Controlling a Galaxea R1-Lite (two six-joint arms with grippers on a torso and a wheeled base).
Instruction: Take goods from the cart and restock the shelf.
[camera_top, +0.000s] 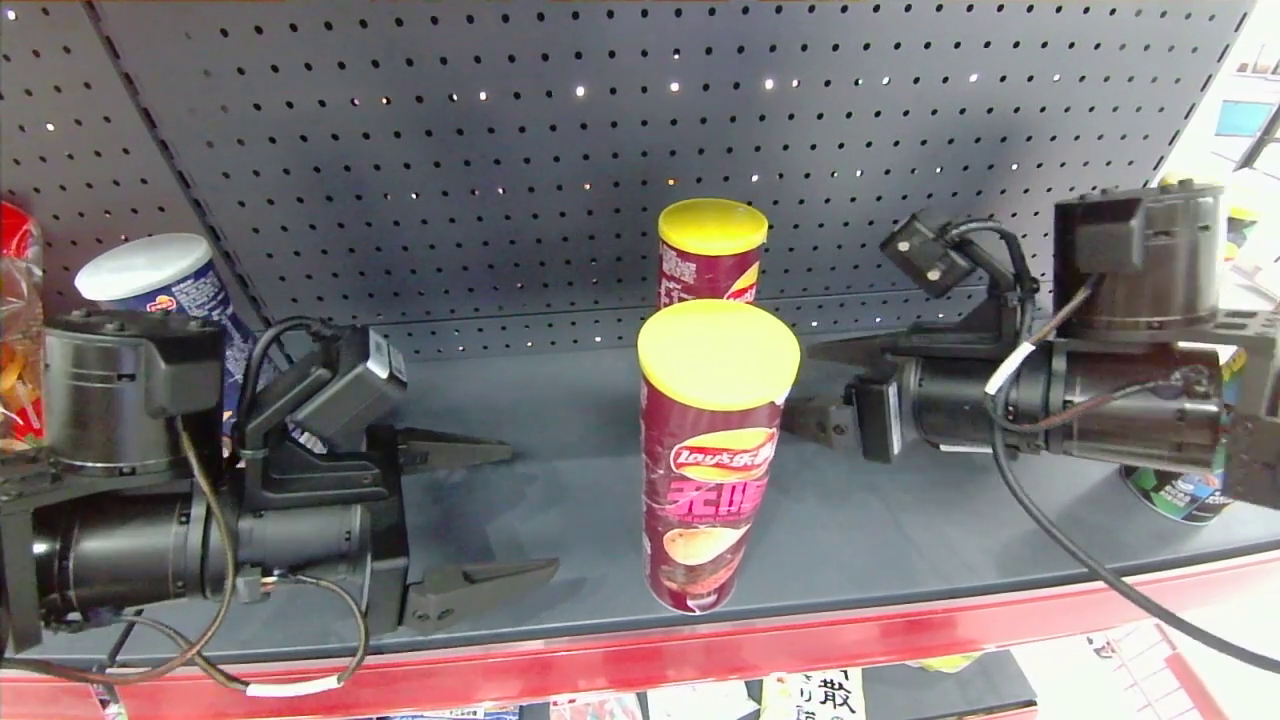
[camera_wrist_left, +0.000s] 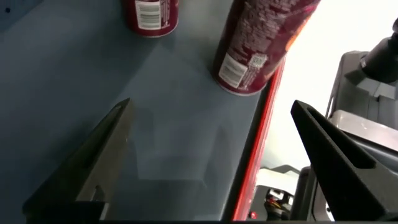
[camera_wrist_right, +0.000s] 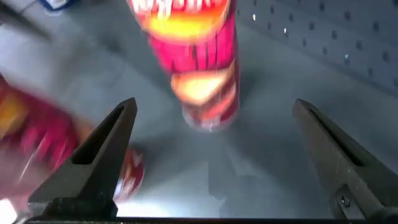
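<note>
- On the left of the shelf (camera_top: 880, 520), the left gripper (camera_top: 530, 510) has its two fingers (camera_top: 460, 450) spread wide and grasps nothing. They point right towards the near can (camera_top: 710, 470), with bare deck between them and it.
- On the right, the right gripper (camera_top: 815, 385) likewise has two splayed, empty fingers (camera_top: 815, 418), pointing left. The nearer tip lies just beside the near can's upper wall; contact cannot be told.
- Two maroon chip cans with yellow lids stand upright mid-shelf. The near can is close to the red front edge (camera_top: 700, 640); the far can (camera_top: 710, 255) stands behind it by the pegboard (camera_top: 500, 150).
- One blue can (camera_top: 165, 285) with a white lid stands far left, behind the left arm.
- One snack bag (camera_top: 15, 330) shows at the left border.
- One green-and-black container (camera_top: 1180, 495) stands at right, partly hidden by the right arm.
</note>
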